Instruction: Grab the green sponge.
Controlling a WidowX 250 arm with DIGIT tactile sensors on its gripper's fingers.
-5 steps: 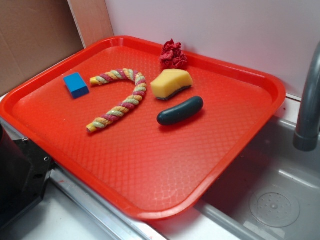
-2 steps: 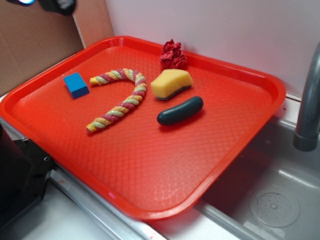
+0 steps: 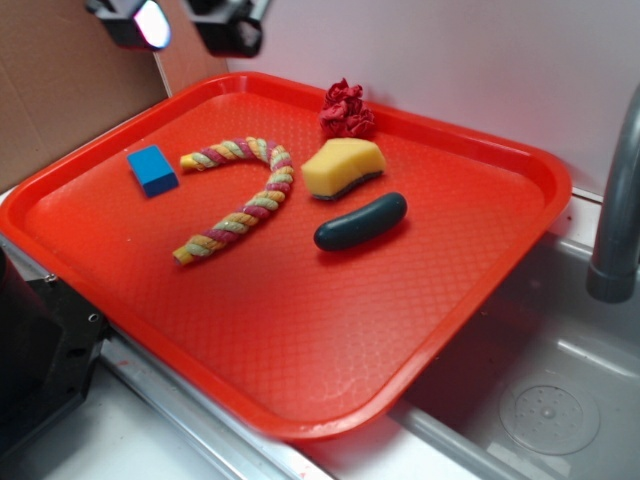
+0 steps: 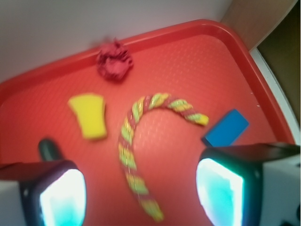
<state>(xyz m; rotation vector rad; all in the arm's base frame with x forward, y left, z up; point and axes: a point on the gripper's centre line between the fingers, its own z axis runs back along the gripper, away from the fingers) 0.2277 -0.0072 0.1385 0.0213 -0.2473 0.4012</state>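
One change from a moment ago: the gripper (image 3: 180, 22) has dropped further into view, jaws spread wide, high above the untouched green sponge (image 3: 343, 166) on the red tray (image 3: 300, 360).

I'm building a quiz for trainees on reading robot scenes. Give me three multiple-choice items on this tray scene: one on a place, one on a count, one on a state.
1. What lies directly in front of the green sponge, toward the camera in the exterior view?
A. the blue block
B. the dark green sausage-shaped object
C. the red crumpled cloth

2. How many loose things lie on the red tray?
A. three
B. five
C. seven

3. How does the gripper stand?
A. open, above the tray's far left corner, holding nothing
B. shut on the sponge
C. resting on the rope

Answers:
1. B: the dark green sausage-shaped object sits just below the sponge in the exterior view.
2. B: sponge, sausage-shaped object, blue block, rope, red crumpled cloth.
3. A: both views show its fingers wide apart with nothing between them.
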